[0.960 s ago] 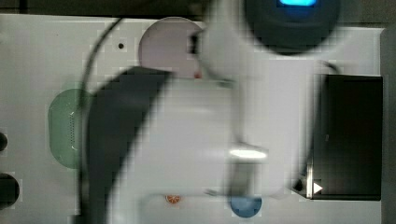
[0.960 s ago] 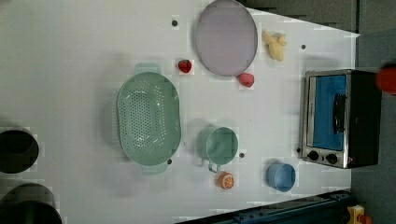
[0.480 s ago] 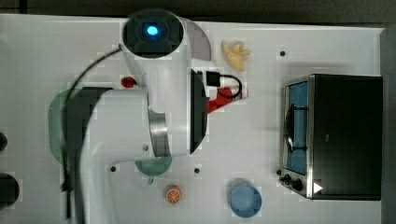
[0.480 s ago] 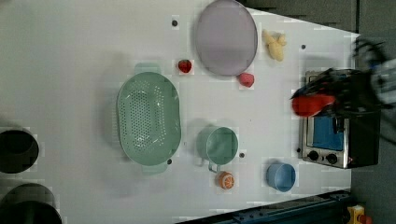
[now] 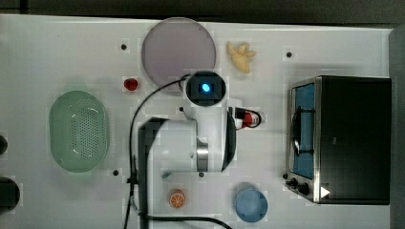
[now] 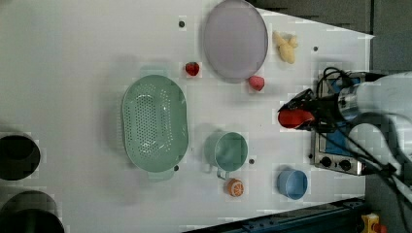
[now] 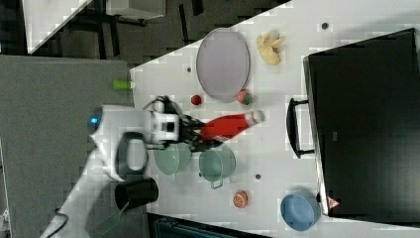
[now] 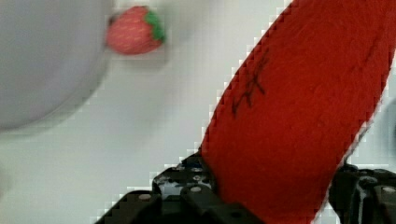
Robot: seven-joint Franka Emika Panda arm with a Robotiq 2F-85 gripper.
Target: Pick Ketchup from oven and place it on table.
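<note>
Ketchup (image 7: 225, 126) clamped in my gripper (image 7: 198, 134), out of the oven (image 5: 341, 138), table (image 5: 267, 157) below; placing remains.

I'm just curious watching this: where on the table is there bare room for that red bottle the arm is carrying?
The gripper holds the Ketchup above the table. Bare patches in the top view: the strip between the arm and the oven, and the corner left of the plate, above the colander. It's crowded around the plate, strawberry and cups.
</note>
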